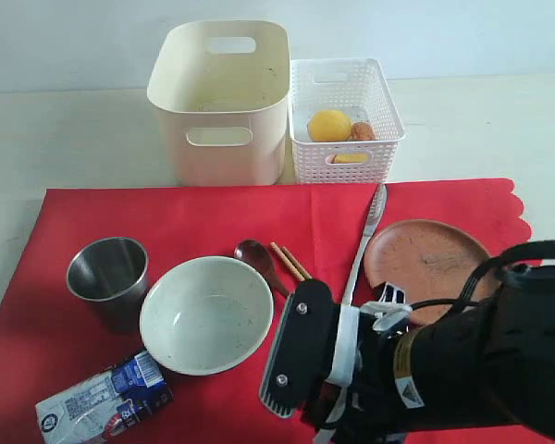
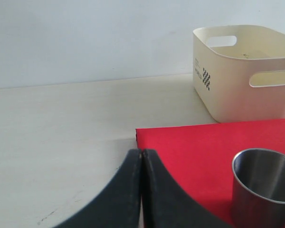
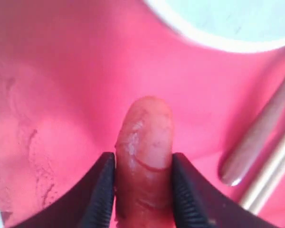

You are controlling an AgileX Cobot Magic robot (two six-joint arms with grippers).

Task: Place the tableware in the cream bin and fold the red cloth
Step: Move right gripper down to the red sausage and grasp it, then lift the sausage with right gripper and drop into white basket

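Note:
The red cloth covers the table's front and carries the tableware. From left to right stand the steel cup, the pale bowl, the brown spoon, the chopsticks, the silver knife and the reddish-brown plate. The cream bin stands behind the cloth. My right gripper is shut on a reddish sausage just in front of the bowl. My left gripper is shut and empty near the cloth's corner, beside the cup. It is out of the exterior view.
A white perforated basket right of the bin holds a lemon and other food. A blue-white milk carton lies at the cloth's front left. My right arm hides the cloth's front right. The spoon handle lies close to the sausage.

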